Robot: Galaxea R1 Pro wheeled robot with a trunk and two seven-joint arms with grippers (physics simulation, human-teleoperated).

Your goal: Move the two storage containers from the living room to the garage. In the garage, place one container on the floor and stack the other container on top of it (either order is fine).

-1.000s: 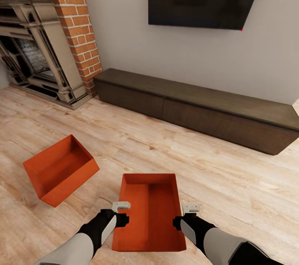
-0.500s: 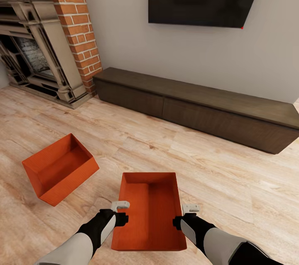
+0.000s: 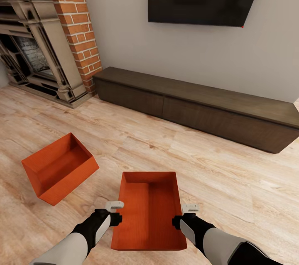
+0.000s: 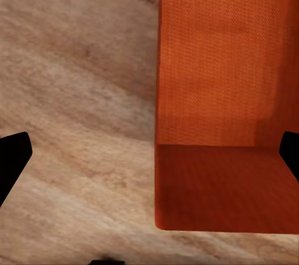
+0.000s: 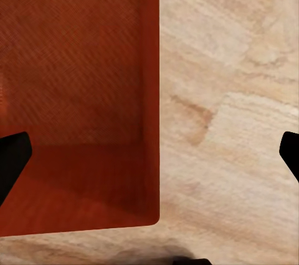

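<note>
**Both end effectors astride the near container's long walls**

From your head view, the left end effector and right end effector flank the near storage container on the living room's plank floor. Your wrist views add what it hides — each end effector's fingertips spread wide, one inside the container, one outside, clamping nothing. The second container sits apart to the left, toward the fireplace.

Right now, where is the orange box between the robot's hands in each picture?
Head view: the nearer storage container lies low in the middle.
Left wrist view: its wall fills the right side.
Right wrist view: it fills the left side.
Shared landmark: the light wood flooring beside it.
</note>
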